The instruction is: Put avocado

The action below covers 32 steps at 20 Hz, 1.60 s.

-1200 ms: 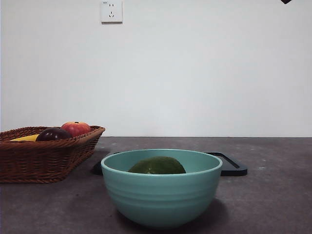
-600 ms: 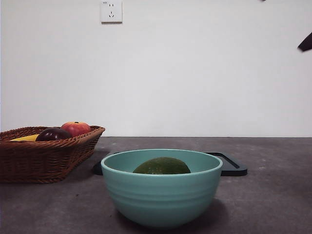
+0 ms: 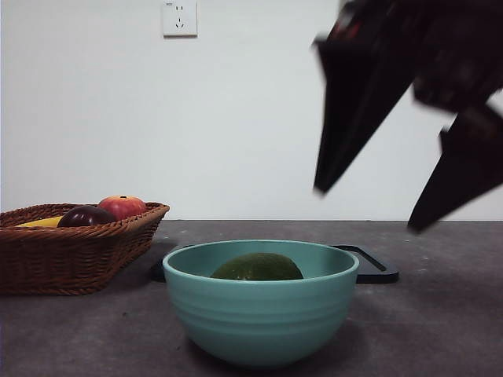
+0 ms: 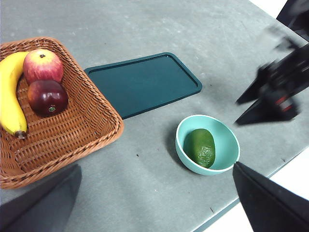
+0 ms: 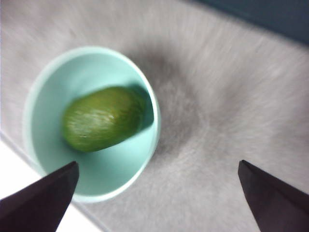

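The avocado [image 3: 257, 267] is dark green and lies on its side inside a teal bowl [image 3: 259, 314] near the table's front edge. The right wrist view looks down on the avocado [image 5: 104, 118] in the bowl [image 5: 82, 72]. My right gripper [image 3: 367, 208] is open, blurred, and hangs in the air above and to the right of the bowl; nothing is between its jaws. From the left wrist view the avocado [image 4: 200, 147], the bowl [image 4: 227, 140] and the right gripper [image 4: 239, 113] all show. My left gripper [image 4: 156, 166] is open and high above the table.
A wicker basket [image 3: 75, 259] on the left holds a banana [image 4: 9, 96], a red apple [image 4: 42, 65] and a dark maroon fruit [image 4: 47, 96]. A dark flat tray [image 4: 145, 82] lies behind the bowl. A wall socket [image 3: 179, 18] is on the white back wall.
My right arm has swung down from the upper right corner into the front view, toward the bowl. The avocado rocked slightly inside the bowl.
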Available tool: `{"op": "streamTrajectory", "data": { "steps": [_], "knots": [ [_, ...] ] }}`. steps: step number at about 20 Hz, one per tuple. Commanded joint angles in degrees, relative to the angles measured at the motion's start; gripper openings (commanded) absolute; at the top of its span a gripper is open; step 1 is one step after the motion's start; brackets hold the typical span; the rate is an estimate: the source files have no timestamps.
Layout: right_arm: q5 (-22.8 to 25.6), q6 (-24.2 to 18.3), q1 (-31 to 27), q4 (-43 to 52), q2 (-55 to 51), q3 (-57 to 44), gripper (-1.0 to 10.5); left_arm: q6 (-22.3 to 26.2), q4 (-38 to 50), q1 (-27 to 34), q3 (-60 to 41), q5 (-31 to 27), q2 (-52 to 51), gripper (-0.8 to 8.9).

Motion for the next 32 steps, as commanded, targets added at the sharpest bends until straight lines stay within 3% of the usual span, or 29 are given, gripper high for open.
{"op": "streamTrajectory", "data": {
  "steps": [1, 5, 9, 11, 15, 19, 23, 32],
  "knots": [
    [0.2, 2.0, 0.9, 2.4, 5.4, 1.0, 4.8, 0.5, 0.6, -0.7, 0.3, -0.4, 0.1, 5.00],
    [-0.1, 2.0, 0.9, 4.3, 12.1, 1.4, 4.5, 0.5, 0.3, -0.7, 0.3, -0.4, 0.1, 5.00],
    [-0.2, 2.1, 1.2, 5.9, 15.0, 1.7, 2.9, 0.5, -1.8, -0.7, 0.3, -0.4, 0.1, 5.00],
    [-0.6, 2.2, 1.6, 6.7, 15.0, 1.7, 1.4, 0.5, -4.3, -0.7, 0.3, -0.4, 0.1, 5.00],
    [-0.5, 4.0, 2.3, 8.4, 15.0, 1.7, 0.1, 0.4, -6.4, -0.7, 0.3, -0.4, 0.1, 5.00],
    [0.9, 6.7, 2.3, 7.4, 15.0, 4.6, 0.1, 0.0, -6.4, -0.7, 0.3, -0.4, 0.1, 5.00],
    [6.3, 6.7, 1.1, -0.5, 16.3, 14.9, 0.1, 0.0, -6.1, -0.7, 0.3, -0.4, 0.1, 5.00],
    [6.0, 2.2, -8.2, -10.2, 34.7, 44.9, 0.1, 0.1, -6.1, -0.7, 0.3, -0.4, 0.1, 5.00]
  ]
}}
